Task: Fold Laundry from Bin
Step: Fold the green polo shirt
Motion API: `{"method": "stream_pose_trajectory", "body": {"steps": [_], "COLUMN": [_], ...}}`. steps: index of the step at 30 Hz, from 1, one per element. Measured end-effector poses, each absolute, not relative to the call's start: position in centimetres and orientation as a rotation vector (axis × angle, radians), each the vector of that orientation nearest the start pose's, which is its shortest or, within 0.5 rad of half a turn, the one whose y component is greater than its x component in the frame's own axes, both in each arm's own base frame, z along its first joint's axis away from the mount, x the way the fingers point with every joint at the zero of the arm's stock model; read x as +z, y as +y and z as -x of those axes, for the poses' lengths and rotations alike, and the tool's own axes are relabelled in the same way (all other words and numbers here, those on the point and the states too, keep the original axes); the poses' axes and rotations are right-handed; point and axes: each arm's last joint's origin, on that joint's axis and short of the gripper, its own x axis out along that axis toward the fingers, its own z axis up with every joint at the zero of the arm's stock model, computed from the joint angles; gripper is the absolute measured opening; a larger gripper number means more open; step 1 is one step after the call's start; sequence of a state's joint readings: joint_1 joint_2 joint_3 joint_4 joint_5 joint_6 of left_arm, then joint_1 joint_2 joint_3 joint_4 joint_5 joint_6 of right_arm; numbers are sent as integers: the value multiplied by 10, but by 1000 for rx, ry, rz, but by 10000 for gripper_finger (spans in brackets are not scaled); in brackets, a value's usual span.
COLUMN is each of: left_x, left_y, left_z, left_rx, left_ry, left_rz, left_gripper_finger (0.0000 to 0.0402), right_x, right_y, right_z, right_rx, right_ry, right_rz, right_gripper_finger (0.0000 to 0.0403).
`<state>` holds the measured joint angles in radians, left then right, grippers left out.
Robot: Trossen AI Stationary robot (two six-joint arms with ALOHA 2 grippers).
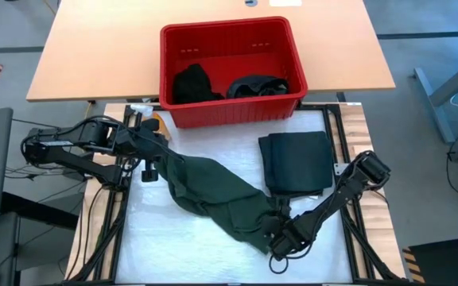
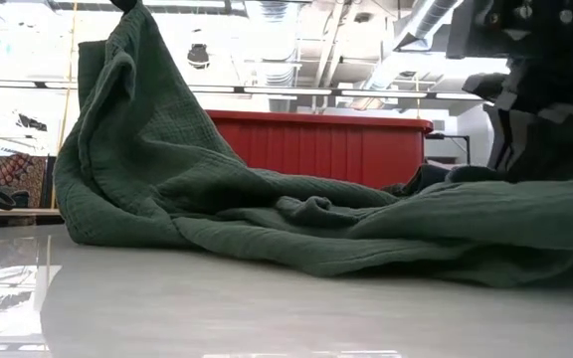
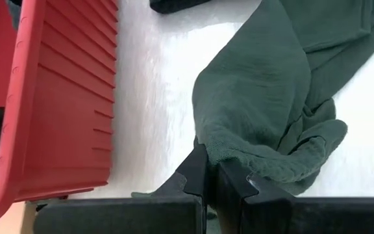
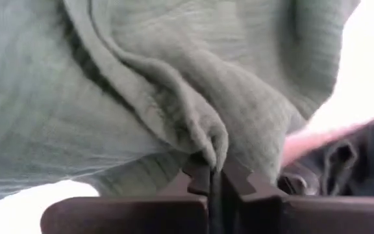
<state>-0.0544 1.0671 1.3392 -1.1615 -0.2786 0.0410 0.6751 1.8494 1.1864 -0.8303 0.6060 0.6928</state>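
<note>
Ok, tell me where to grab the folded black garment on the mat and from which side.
Take the folded black garment by its edge nearest the bin, coming down from above. It lies flat and square, and that edge is bare; the opposite corner sits close to the right gripper, which is shut on the green cloth. The left gripper holds that cloth's other end, so neither is free yet.

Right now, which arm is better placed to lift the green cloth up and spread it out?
Left. Its claw is shut on the green cloth, holding that end raised beside the bin. The right claw pinches the other end low on the table.
</note>
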Motion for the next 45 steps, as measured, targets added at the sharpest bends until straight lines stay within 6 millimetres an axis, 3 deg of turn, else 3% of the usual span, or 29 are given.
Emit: {"method": "stream_pose_trajectory", "body": {"steps": [6, 11, 18, 25, 31, 38, 45], "left_x": [390, 400, 432, 461, 468, 467, 465], "left_y": [0, 5, 9, 8, 7, 7, 9], "left_z": [-162, -147, -111, -59, -24, -11, -13], "left_rx": [218, 264, 293, 266, 253, 262, 329], "left_ry": [841, 755, 417, 59, -87, -121, -95], "left_rz": [-188, -169, -127, -70, -38, -13, -18], "left_gripper_finger": [0, 0, 0, 0, 0, 0, 0], "right_x": [204, 251, 296, 330, 335, 322, 315], "right_y": [188, 173, 144, 118, 91, 60, 46], "right_z": [-241, -209, -164, -114, -79, -67, -67], "right_rx": [-420, -534, -515, -459, -466, -507, -600], "right_ry": [1049, 850, 579, 229, -82, -98, -70], "right_rz": [138, -16, -282, -342, -351, -377, -223], "right_gripper_finger": [19, 19, 22, 19, 19, 19, 19]}}
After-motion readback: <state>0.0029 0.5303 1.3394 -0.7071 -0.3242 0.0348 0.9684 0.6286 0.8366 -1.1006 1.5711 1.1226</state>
